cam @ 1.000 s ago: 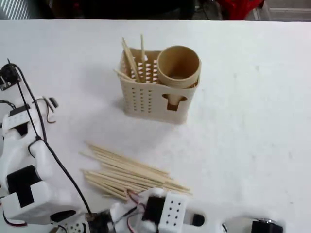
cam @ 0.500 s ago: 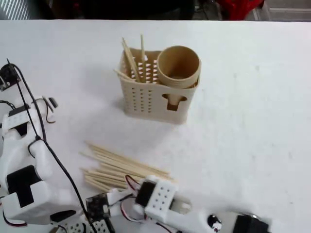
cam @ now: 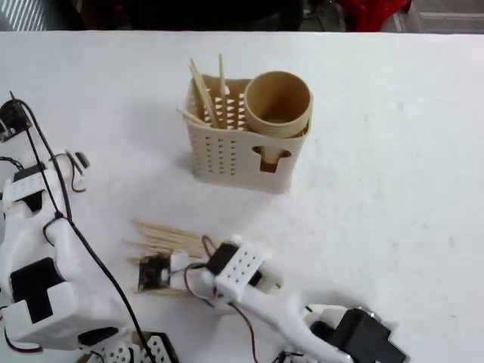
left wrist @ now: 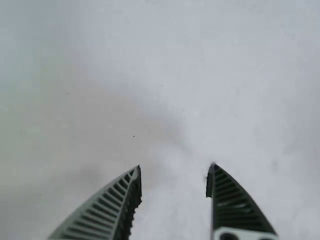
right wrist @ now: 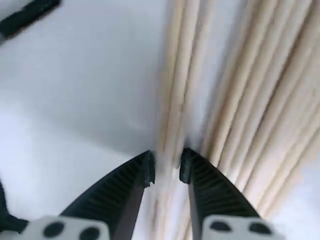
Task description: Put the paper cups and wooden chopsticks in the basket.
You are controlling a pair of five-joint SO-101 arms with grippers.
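Since a second ago the right arm (cam: 242, 274) had swung up from the near table edge onto the loose pile of wooden chopsticks (cam: 168, 236). Its right gripper (right wrist: 167, 167) was pinched in on a couple of sticks at the pile's edge, jaws nearly together. Meanwhile the left gripper (left wrist: 172, 175) hung spread apart over bare table (left wrist: 160, 75). A stack of paper cups (cam: 277, 102) and a few sticks already sat in the basket (cam: 242, 159). My take: lift straight up, keep the sticks level, then tip them upright beside the cups without dragging the neighbours.
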